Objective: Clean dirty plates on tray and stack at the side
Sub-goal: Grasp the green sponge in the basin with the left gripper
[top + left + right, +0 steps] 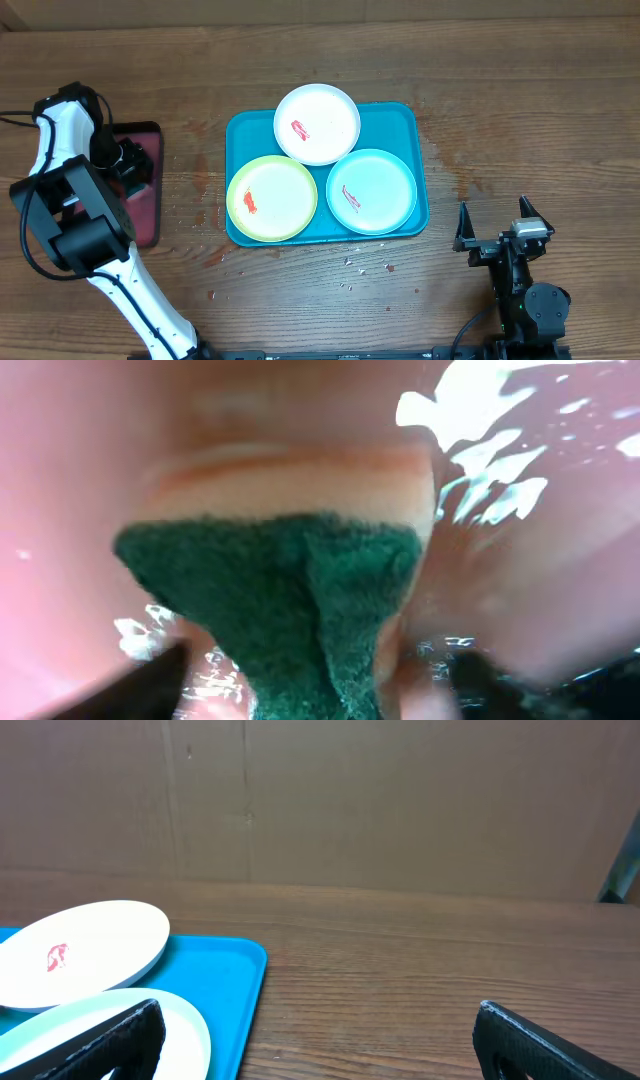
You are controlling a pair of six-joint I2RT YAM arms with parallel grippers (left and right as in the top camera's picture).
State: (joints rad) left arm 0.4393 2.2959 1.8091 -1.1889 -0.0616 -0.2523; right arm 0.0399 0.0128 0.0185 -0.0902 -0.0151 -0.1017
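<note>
The turquoise tray [410,125] holds three plates, each with a red smear: white [317,123] at the back, yellow-green [271,197] front left, mint [371,190] front right. My left gripper [128,160] is far left, down in the pinkish-red tray [146,205]. In the left wrist view a sponge with a green scouring face [290,590] lies between its dark fingers [150,685]; both stand off its sides, so my left gripper [320,685] is open. My right gripper [495,228] sits open and empty right of the turquoise tray, facing the far wall, with the white plate [85,955] and mint plate [185,1030] off to its left.
The pinkish-red tray's floor [80,480] looks wet and shiny. Small specks [360,265] lie on the wood in front of the turquoise tray [225,980]. A brown cardboard wall [350,800] closes off the far side.
</note>
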